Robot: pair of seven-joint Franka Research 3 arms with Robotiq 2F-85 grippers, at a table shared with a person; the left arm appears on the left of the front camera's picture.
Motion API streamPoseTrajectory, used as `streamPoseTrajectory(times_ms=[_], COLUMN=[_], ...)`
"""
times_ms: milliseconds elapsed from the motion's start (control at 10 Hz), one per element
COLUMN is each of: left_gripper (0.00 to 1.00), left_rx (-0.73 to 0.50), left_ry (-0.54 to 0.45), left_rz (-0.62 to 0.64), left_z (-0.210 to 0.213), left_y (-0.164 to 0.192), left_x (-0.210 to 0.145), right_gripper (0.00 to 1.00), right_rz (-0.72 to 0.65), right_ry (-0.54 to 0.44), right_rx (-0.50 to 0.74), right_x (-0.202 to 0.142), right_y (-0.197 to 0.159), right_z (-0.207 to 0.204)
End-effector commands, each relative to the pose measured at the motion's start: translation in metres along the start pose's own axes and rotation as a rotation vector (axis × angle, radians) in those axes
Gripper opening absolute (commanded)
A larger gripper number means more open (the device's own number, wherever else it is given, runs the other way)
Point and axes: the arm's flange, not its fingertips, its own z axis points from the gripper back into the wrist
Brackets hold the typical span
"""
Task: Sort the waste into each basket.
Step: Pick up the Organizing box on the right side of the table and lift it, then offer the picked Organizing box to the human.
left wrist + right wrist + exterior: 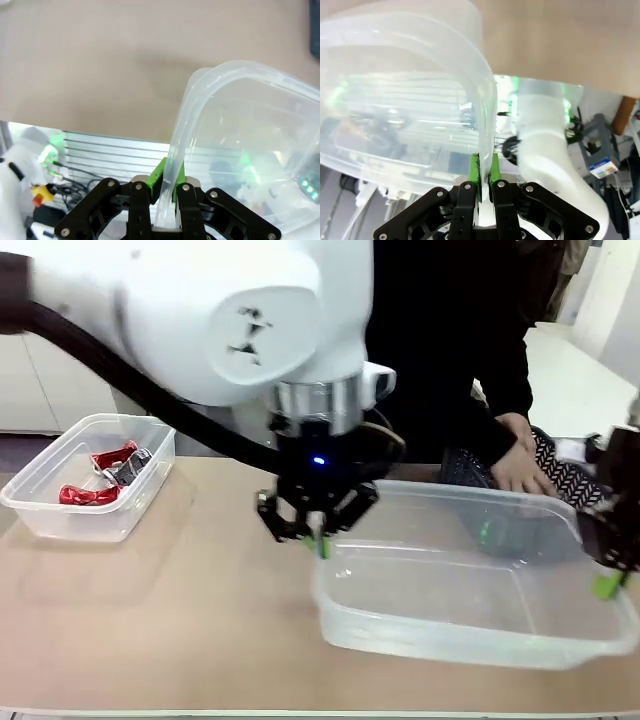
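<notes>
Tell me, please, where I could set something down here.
Bare tabletop lies between the small tub holding red cans and the big tub. Crowded right side: left hand and right hand pinch the big tub's rim; a person's hand is at the dark basket.

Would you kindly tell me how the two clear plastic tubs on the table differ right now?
The left tub holds crushed red cans; the right tub looks empty. The left gripper and the right gripper are each shut on the right tub's rim; nothing touches the left tub. The left tub sits at the far left of the table, the right tub nearer the camera. Both are clear, rectangular and rimmed.
</notes>
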Motion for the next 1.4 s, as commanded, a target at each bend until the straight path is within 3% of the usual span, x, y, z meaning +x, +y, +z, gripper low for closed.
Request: streamPoseTrajectory(times_ms=[0,300,600,700,1300], left_gripper=[0.00,0.00,0.00,0.00,0.00], left_rx=[0.003,-0.001,-0.085,-0.022,-0.022], left_ry=[-0.083,-0.093,-0.011,-0.081,-0.081], left_rz=[0.042,0.056,0.075,0.064,0.064], left_z=[0.010,0.010,-0.002,0.012,0.012], left_y=[0.054,0.112,0.132,0.116,0.116], left_x=[0.017,0.038,0.069,0.051,0.051], right_gripper=[0.00,0.00,0.00,0.00,0.00], right_rz=[0.021,-0.029,-0.021,0.026,0.026], right_ry=[0.021,-0.035,-0.018,-0.018,-0.018], right_rx=[0.091,0.170,0.114,0.145,0.145], right_x=[0.033,0.073,0.110,0.090,0.090], right_y=[0.039,0.076,0.098,0.093,0.093], right_z=[0.019,0.037,0.034,0.030,0.030])
